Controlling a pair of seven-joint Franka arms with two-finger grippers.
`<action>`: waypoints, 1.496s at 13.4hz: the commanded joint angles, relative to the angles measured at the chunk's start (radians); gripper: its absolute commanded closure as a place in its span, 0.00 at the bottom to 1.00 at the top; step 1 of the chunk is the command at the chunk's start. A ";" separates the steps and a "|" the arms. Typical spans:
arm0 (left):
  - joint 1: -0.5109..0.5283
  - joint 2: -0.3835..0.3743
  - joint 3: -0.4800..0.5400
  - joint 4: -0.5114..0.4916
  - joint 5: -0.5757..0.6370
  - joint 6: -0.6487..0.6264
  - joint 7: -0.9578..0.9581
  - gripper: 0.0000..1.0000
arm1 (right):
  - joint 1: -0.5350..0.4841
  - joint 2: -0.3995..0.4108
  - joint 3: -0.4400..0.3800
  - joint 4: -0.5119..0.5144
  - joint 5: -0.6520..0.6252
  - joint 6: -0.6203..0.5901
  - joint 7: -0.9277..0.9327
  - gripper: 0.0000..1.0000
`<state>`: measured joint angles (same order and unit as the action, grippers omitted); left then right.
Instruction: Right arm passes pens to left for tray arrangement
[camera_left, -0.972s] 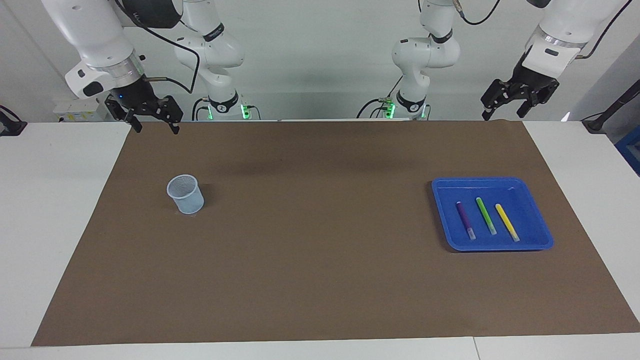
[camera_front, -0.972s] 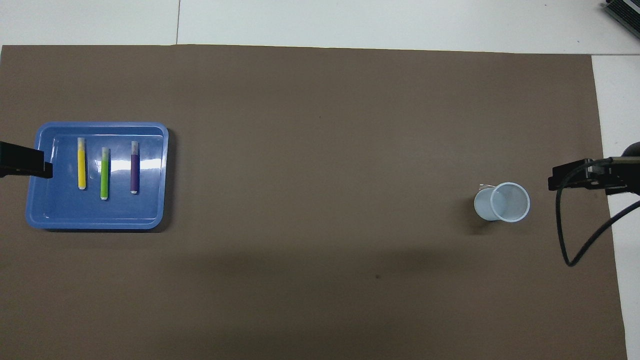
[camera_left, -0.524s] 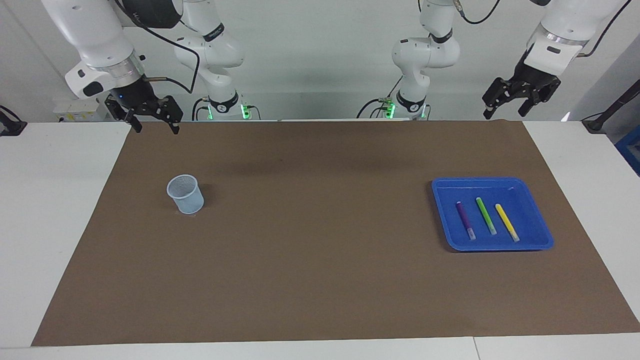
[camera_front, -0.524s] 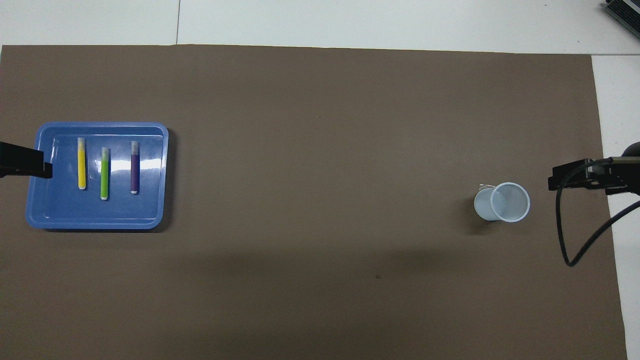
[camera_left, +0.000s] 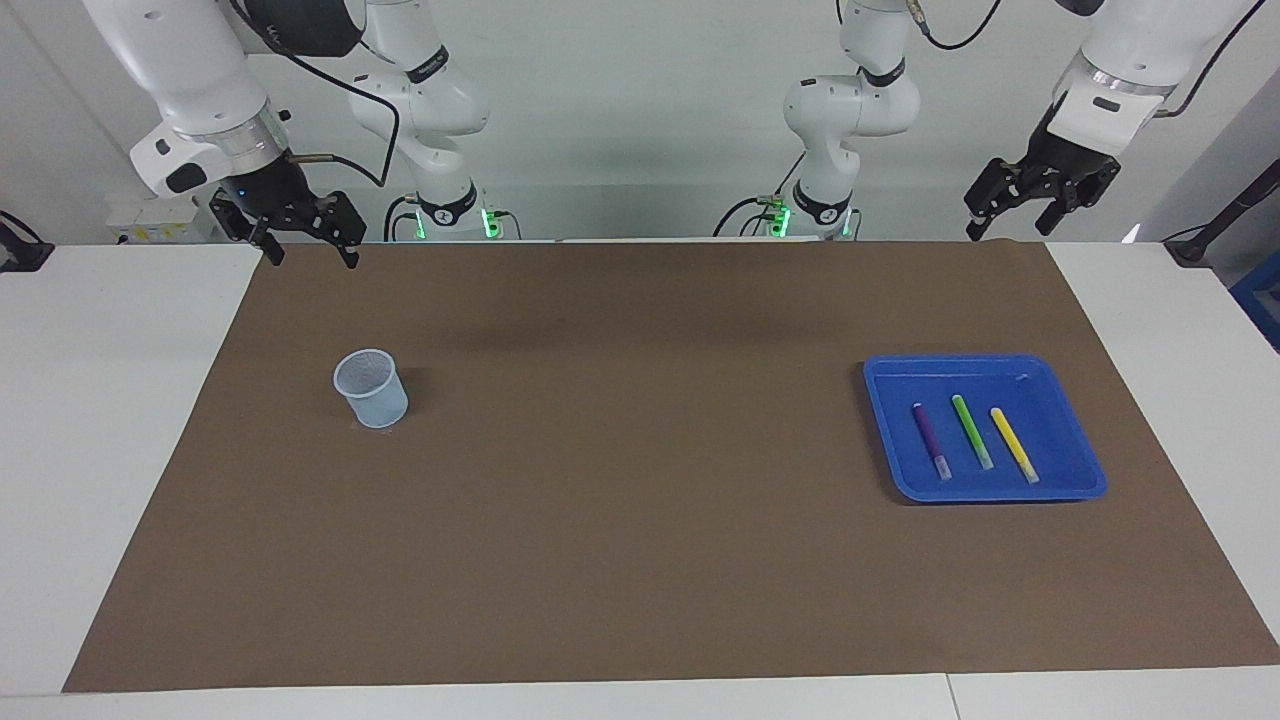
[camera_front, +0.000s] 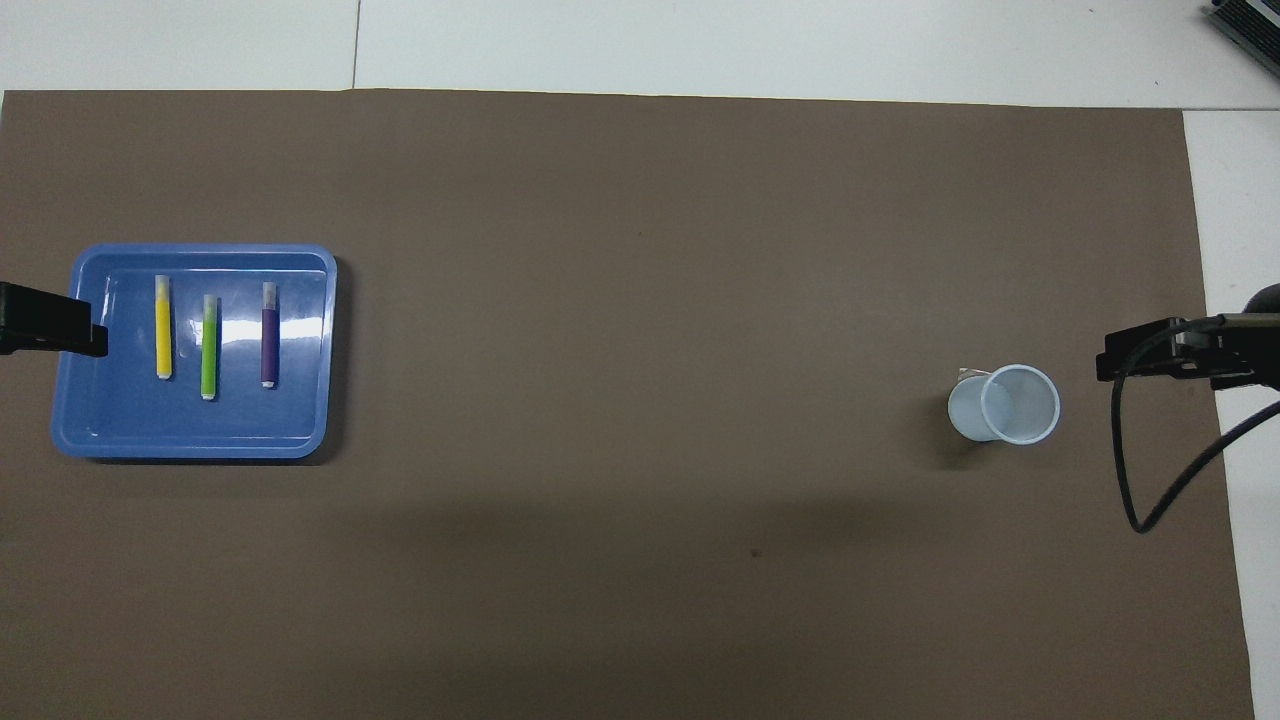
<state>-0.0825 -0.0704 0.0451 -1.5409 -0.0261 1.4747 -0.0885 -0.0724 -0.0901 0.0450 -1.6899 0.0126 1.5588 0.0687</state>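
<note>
All three pens are down in the tray (camera_left: 1085, 480), folks: purple pen (camera_left: 930, 441), green pen (camera_left: 972, 431) and yellow pen (camera_left: 1014, 444) lie side by side on its floor, apart from one another, pale ends pointing away from the robots. The tray sits toward the left arm's end of the surface (camera_left: 1150, 300), on the brown mat (camera_left: 640, 500), closer to the mat's short edge there than to its middle. At the right arm's end stands the pale cup (camera_left: 371, 388), upright and, from overhead, empty. The left pincer (camera_left: 1013, 212) hangs high over the tray's outer side, jaws wide, holding nothing; the right pincer (camera_left: 309, 244) hovers over the cup's end of the mat, also wide and empty. My read: passing and arranging look finished, with both arms parked clear. The next move calls for very little, perhaps only a check that the row is tidy. If a pen needed nudging, the left pincer would have to drop straight into the tray and close across one slim barrel without bumping its neighbour.
</note>
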 joint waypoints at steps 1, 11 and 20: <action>0.007 -0.022 -0.007 -0.018 0.000 0.016 0.009 0.00 | -0.007 -0.011 0.004 -0.005 0.001 0.000 -0.018 0.00; -0.003 -0.029 -0.010 -0.028 -0.002 -0.002 0.004 0.00 | -0.007 -0.011 0.004 -0.005 0.001 0.000 -0.018 0.00; -0.005 -0.029 -0.011 -0.027 -0.002 -0.001 0.004 0.00 | -0.007 -0.011 0.004 -0.005 0.001 0.000 -0.017 0.00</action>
<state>-0.0841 -0.0760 0.0350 -1.5427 -0.0261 1.4732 -0.0885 -0.0724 -0.0901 0.0450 -1.6899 0.0126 1.5588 0.0687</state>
